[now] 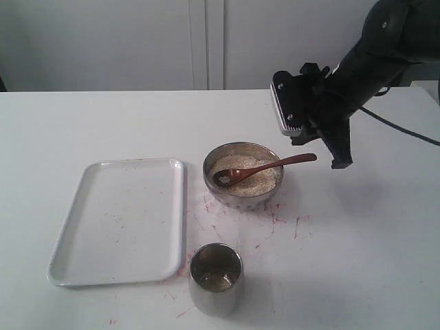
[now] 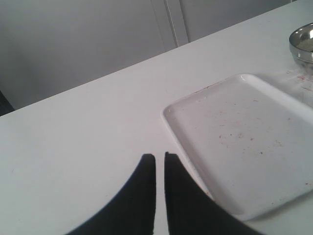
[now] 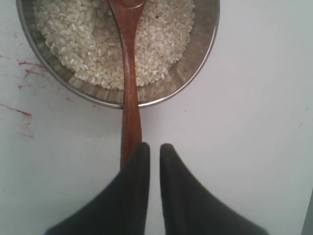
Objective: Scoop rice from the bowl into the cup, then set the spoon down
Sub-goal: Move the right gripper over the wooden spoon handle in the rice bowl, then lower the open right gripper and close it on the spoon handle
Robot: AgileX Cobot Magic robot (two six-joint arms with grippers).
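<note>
- Exterior: the spoon (image 1: 265,167) is lying in the bowl (image 1: 210,182) of rice (image 1: 258,180), its handle jutting toward the right pincer (image 1: 339,158). The cup (image 1: 216,277) is standing apart.
- Left wrist: the left pincer (image 2: 160,164), tips together and empty, is hanging over the table (image 2: 73,147).
- Right wrist: tips nearly together are gripping nothing, above the handle. Pick-up seems in hand; next, spreading and lowering astride it.

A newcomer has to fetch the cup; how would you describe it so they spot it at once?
On the white table, look beside the near right corner of the white tray. The cup stands there, in front of the bowl: a small steel tumbler, narrower and straighter-sided than the bowl.
</note>
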